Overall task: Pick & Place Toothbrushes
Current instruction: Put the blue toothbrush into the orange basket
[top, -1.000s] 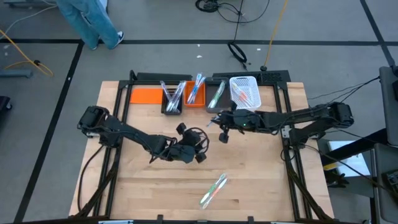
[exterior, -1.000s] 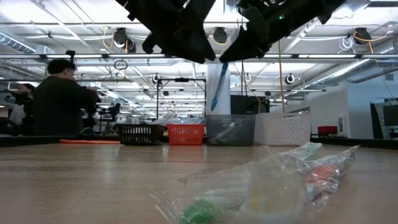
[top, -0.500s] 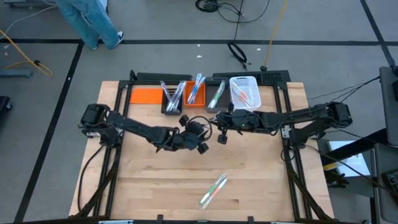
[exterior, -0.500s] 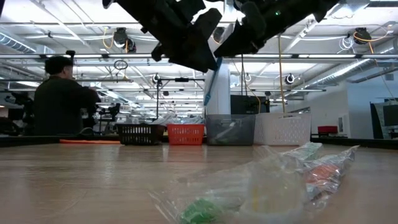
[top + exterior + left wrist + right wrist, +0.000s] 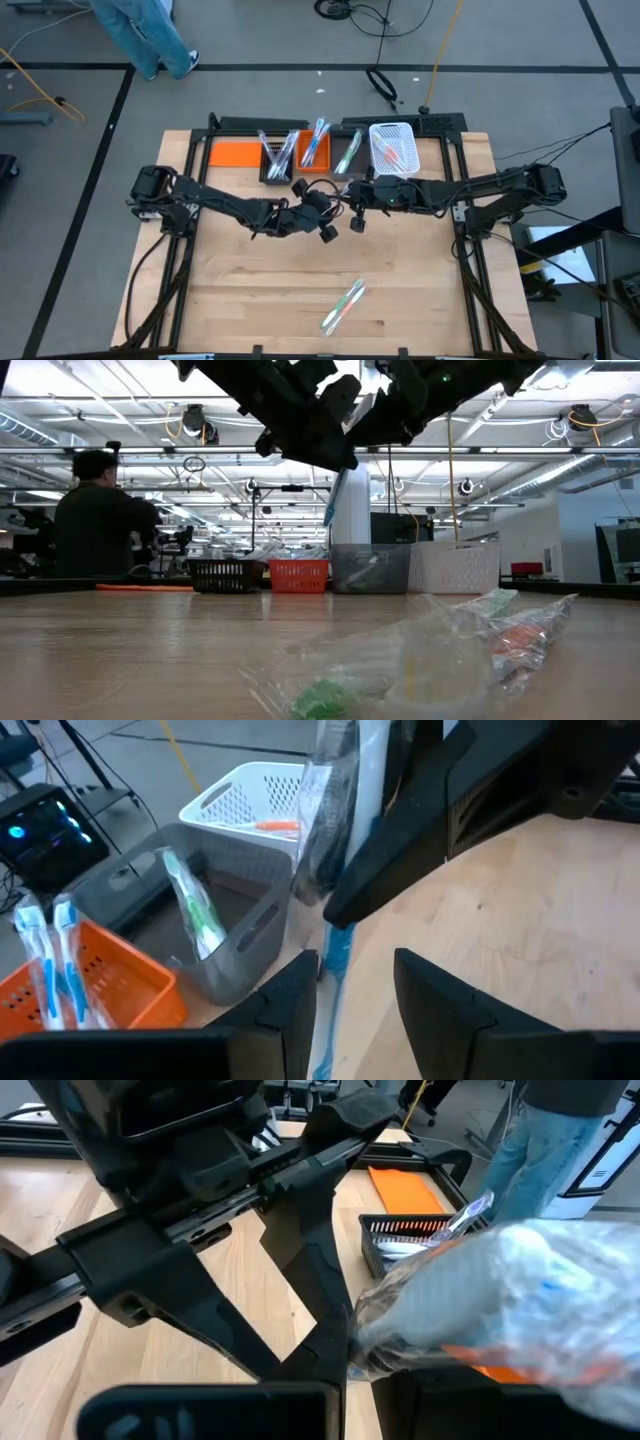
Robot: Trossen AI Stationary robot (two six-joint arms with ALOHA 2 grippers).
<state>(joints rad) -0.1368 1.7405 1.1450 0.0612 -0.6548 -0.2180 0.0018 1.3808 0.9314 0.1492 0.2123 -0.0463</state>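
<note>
Left wrist view: a blue wrapped toothbrush [image 5: 335, 960] is pinched by the right gripper [image 5: 352, 199]; the left gripper [image 5: 352, 982] is half-spread around it. A mistimed release could drop it.

An open robotics lab hall: exposed ceiling trusses [image 5: 200, 452], more workstations behind, taped floor lines [image 5: 300, 68], cables, a person [image 5: 95, 520] working at another station

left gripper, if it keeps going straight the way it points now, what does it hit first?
Probably the blue wrapped toothbrush hanging from the right gripper, then that gripper's own fingers. The left gripper is open, its fingers either side of the toothbrush's lower end. The grey bin lies behind; depth unclear.
</note>
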